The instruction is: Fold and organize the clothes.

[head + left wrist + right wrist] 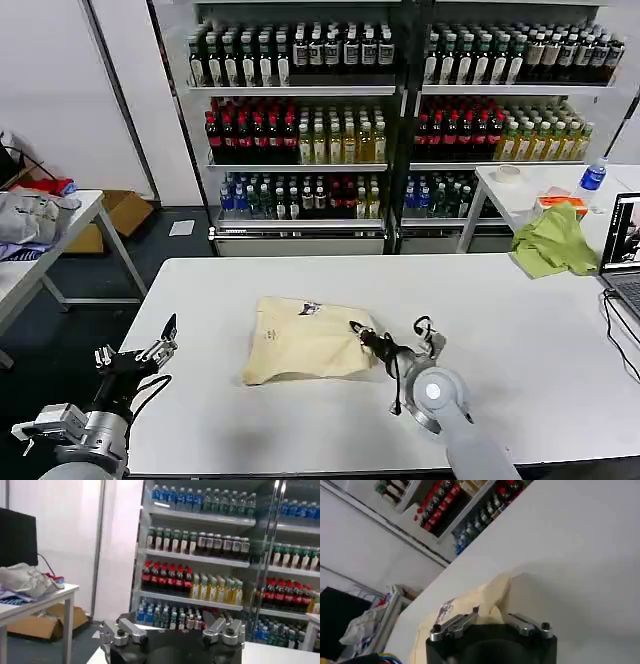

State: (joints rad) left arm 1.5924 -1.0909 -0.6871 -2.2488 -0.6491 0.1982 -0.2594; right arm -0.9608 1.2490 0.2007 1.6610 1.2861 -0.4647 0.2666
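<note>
We count one folded T-shirt [305, 340] mid-worktop [520, 310]. Our right hand [357, 331] meets its right edge, seemingly pinching the cloth. Our left hand [165, 335] hangs open, empty, off the worktop's left edge.

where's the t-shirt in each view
Head view: T-shirt folded mid-table, right claw at its right edge.
Left wrist view: not in it.
Right wrist view: just beyond the claw, on the table.
Shared landmark: bottle shelves.
</note>
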